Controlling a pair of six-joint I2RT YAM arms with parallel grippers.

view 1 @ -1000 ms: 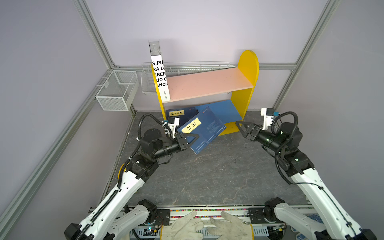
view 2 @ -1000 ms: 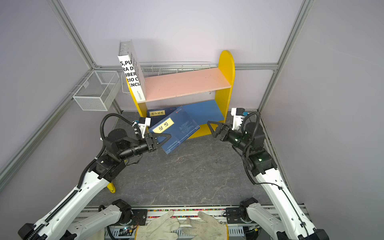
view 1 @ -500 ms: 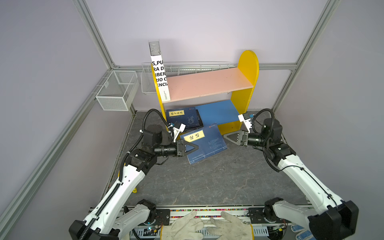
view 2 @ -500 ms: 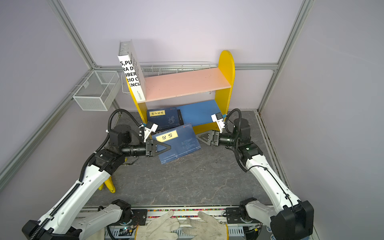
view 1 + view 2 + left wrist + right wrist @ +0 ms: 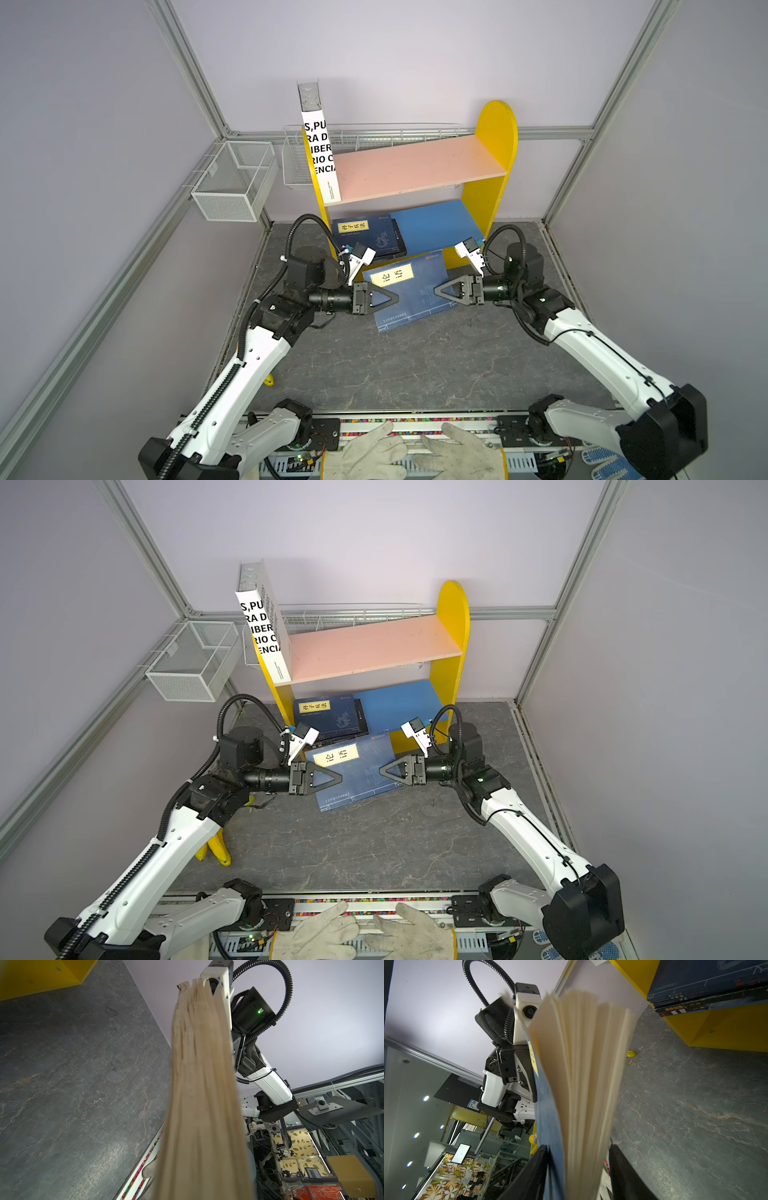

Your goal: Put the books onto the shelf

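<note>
Both wrists held level; your left gripper [image 5: 395, 296] and right gripper [image 5: 437, 292] face each other, tips apart. Left jaws pinched tight on the navy book [image 5: 415, 279]; right jaws straddle its opposite edge, grip unclear.

The left wrist view is crossed by the blurred page edges of the held navy book [image 5: 203, 1105], which hide the left gripper [image 5: 395, 296] there. In the right wrist view the right gripper [image 5: 578, 1147] is cut off by the frame, and whether both fingers [image 5: 533, 1174] press the pages cannot be told.
</note>
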